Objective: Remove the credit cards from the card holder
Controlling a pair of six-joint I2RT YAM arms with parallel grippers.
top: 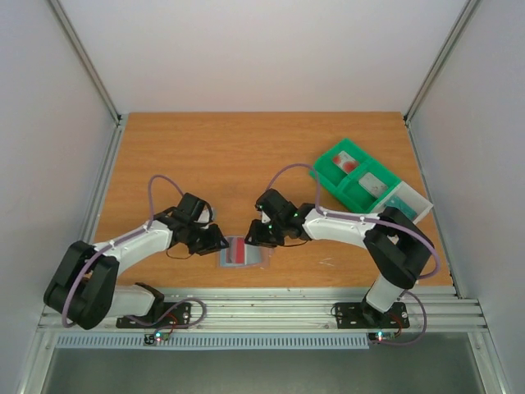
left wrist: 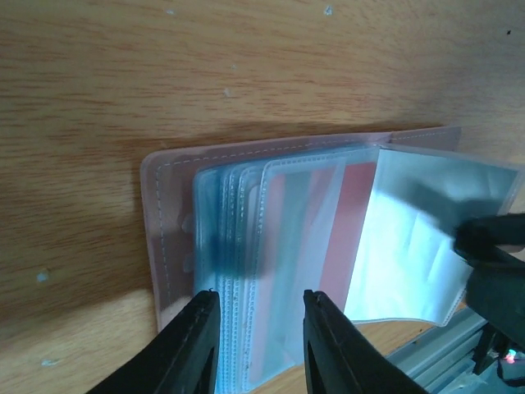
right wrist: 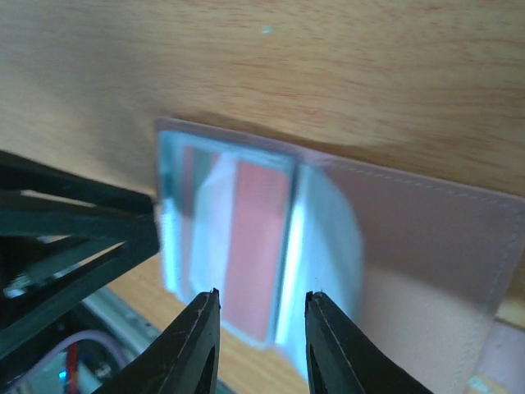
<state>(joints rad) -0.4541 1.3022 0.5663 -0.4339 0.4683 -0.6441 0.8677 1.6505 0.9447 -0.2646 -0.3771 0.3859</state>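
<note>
The card holder (top: 244,252) lies open by the tabletop's (top: 246,156) near edge, open wood beyond it. My left fingers (left wrist: 193,345) stand part-spread astride its clear sleeves (left wrist: 238,246). My right fingers (right wrist: 197,345) flank the red card (right wrist: 254,238); I cannot tell whether they grip.

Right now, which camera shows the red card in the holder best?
Left wrist: the red card sits sharp inside a clear sleeve, close up. Right wrist shows it too, but blurred. Top external shows only a small red patch.
</note>
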